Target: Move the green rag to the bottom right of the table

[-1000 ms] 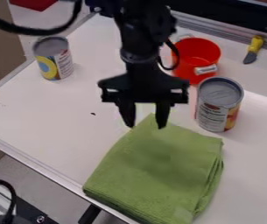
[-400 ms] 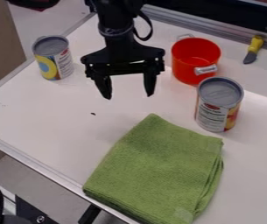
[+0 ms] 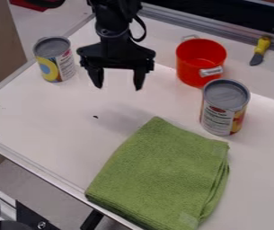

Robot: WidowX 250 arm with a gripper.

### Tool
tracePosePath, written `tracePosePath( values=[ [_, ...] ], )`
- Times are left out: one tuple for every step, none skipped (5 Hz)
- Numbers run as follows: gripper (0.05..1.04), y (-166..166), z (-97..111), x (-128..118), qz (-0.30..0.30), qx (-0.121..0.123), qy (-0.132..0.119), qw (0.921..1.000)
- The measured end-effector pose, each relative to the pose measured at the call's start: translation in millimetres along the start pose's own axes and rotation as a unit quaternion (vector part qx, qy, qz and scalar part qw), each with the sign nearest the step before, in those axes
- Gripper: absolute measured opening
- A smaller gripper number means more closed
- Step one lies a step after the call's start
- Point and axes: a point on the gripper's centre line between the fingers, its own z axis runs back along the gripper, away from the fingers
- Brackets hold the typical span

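Observation:
The black gripper hangs above the upper left half of the table, its two fingers apart with nothing between them. Below it and to the right, with a gap between, the folded green rag lies flat on the white table. The rag covers the lower middle of the view, and its lower left edge runs along the table's metal-trimmed edge.
A can stands close to the rag's upper right corner. Behind it are a red pot and a yellow-handled knife. Left of the gripper stands another can. A metal rail borders the back.
From just over the rag's top corner, the gripper has moved up and left in the view, away from the rag. The rag, cans, pot and knife have stayed put.

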Motion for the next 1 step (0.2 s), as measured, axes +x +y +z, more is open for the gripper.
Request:
tracePosePath(
  values=[
    [0.999,14.6,-7.8,14.2,-0.016,0.070,0.025,0.9971]
  ],
)
